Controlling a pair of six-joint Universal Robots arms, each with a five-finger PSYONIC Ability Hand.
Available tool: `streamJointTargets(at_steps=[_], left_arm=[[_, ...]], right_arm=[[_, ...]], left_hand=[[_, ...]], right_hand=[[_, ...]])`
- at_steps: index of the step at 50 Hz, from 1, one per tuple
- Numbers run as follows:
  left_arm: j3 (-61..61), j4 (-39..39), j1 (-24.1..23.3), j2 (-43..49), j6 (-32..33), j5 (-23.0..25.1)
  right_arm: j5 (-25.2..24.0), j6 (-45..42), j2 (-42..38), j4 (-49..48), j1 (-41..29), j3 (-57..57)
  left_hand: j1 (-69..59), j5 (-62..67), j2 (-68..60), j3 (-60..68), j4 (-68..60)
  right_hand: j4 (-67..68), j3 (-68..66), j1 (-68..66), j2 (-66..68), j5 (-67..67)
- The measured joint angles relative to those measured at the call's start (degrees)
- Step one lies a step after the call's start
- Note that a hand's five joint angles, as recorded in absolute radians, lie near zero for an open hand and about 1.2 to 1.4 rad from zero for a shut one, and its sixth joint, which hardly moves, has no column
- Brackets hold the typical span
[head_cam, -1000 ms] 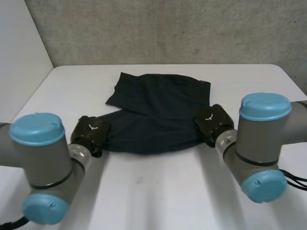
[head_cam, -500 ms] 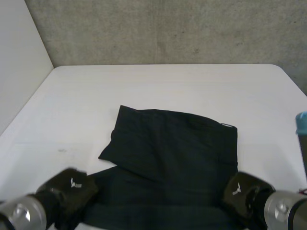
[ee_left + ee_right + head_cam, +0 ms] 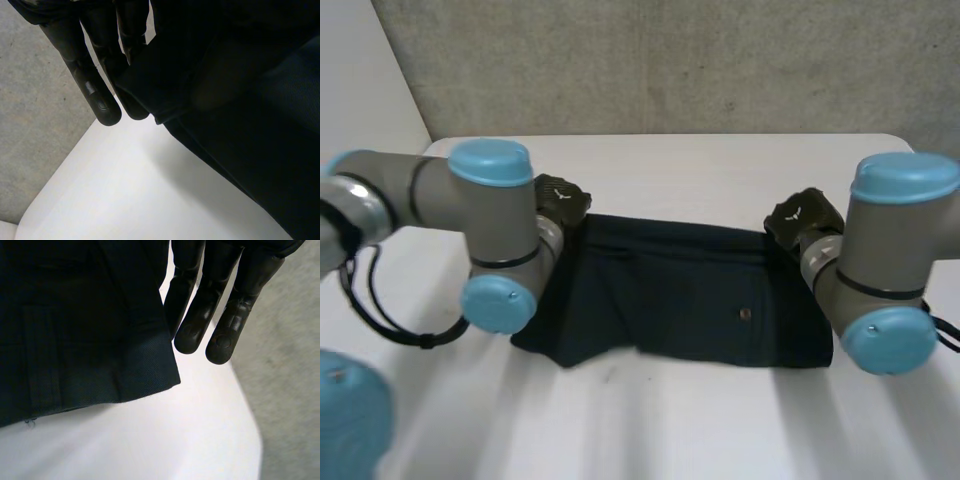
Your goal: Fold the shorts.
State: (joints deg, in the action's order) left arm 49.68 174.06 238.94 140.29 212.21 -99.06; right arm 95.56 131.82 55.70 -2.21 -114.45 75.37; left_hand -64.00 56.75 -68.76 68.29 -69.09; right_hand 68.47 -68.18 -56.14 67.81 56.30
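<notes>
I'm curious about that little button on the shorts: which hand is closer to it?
The right hand, holding the far corner of the shorts just beyond the button. The left hand holds the opposite far corner, across the cloth.

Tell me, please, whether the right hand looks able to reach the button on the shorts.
Probably yes: the button lies bare on top of the shorts, and the right hand is at their far right corner, nothing between.

Matt dark woven cloth shorts (image 3: 690, 300), smooth white table (image 3: 670, 420), rough grey wall (image 3: 670, 60)
</notes>
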Motion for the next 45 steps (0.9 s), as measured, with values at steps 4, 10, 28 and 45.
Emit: streamJointTargets(at_steps=[4,10,28,45], left_arm=[[-6.4,0.4,-0.5,5.6,-0.4,0.0],[-8.5,3.4,-1.8,7.9,-1.2,0.5],[21.4,6.4,-1.0,-21.8,-12.0,2.1],[52.9,16.9,2.8,-38.0,-18.4,10.6]], right_arm=[[0.2,-5.8,-4.4,-9.1,-0.1,-1.3],[1.6,-8.9,-7.1,-16.2,-0.2,-2.2],[-7.1,27.3,22.8,-5.0,4.9,17.5],[-16.5,31.7,24.0,-8.5,9.6,38.4]], left_hand=[[8.5,-8.5,10.9,-9.5,10.0],[52.6,-52.9,55.4,-54.7,56.0],[52.7,-54.0,57.1,-55.9,57.3],[52.7,-54.0,57.1,-55.9,57.3]], right_hand=[[-17.5,17.3,15.7,-17.3,-15.1],[-54.3,54.6,44.3,-54.5,-51.5],[-54.5,54.4,44.1,-54.1,-51.7],[-39.8,39.6,31.8,-39.2,-38.8]])
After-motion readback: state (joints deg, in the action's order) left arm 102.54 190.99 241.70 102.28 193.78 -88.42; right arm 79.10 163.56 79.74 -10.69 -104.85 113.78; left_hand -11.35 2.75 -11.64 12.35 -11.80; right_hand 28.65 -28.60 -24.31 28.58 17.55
